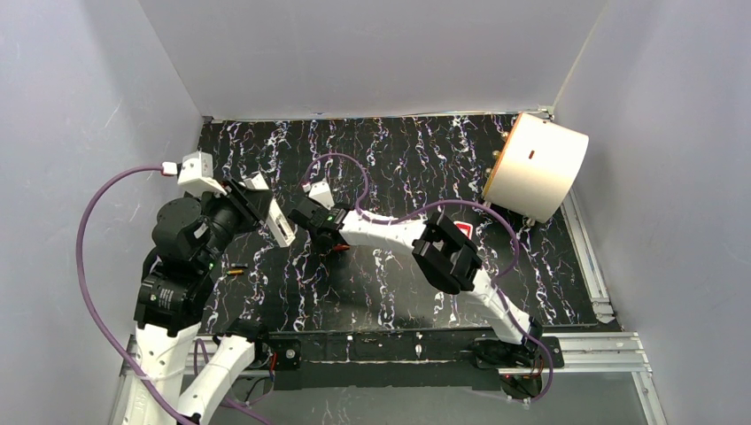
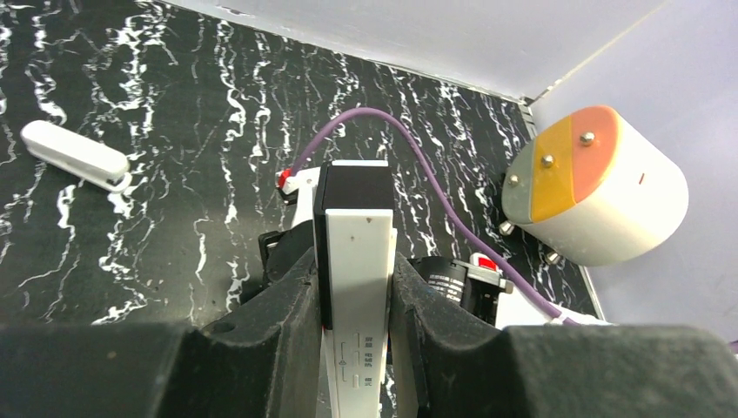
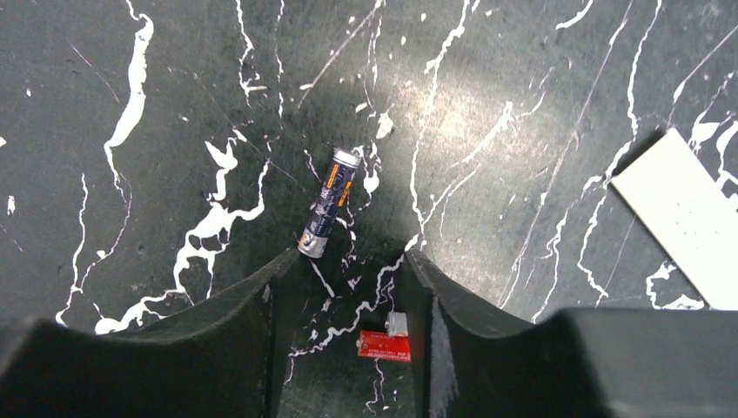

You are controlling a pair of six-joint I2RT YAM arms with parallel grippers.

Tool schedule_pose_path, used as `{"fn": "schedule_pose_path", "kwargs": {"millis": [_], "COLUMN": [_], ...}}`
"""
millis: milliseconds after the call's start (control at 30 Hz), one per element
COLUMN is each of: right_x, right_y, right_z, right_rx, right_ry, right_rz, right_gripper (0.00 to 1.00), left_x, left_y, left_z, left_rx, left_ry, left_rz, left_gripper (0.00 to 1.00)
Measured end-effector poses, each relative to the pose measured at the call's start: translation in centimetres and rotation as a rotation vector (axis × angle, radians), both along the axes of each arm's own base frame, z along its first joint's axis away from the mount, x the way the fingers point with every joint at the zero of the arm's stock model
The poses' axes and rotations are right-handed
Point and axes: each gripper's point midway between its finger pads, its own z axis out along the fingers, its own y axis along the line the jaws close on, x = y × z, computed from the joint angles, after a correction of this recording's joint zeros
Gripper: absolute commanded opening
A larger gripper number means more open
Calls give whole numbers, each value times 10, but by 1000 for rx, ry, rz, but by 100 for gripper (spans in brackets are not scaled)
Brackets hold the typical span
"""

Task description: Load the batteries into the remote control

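Though they looked tiny from above, two batteries (image 1: 235, 272) lay near the left arm (image 1: 181, 266), on the table (image 1: 398, 292). The right gripper (image 3: 352, 261) hung with jaws apart and empty. A third battery (image 3: 329, 205) lay flat just past its left finger, and a small red piece (image 3: 383, 346) between the fingers was too unclear to call. The left gripper (image 2: 355, 270) was clamped on the remote (image 2: 358, 313), whose near end was cut off. Farther back were one white oblong piece (image 2: 74, 155) and one white drum (image 2: 609, 200), far right.
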Motion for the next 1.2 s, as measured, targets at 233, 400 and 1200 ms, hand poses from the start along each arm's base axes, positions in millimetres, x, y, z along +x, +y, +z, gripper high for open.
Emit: {"fn": "schedule_pose_path", "kwargs": {"millis": [233,400,1200], "right_x": [7,9,34], "right_y": [10,17,7], "right_z": [1,1,-1], "right_rx": [18,37,26], "right_ry": [-32,-40,-113], "right_rz": [44,58,33], "right_gripper": [60,62,32], "left_x": [-4,-6,-4], "left_y": [14,19,18], "left_z": [3,8,12], "left_rx": [22,27,30], "left_ry": [-5,-16,-10], "left_rz": [69,93,88], "left_gripper": [0,0,0]}}
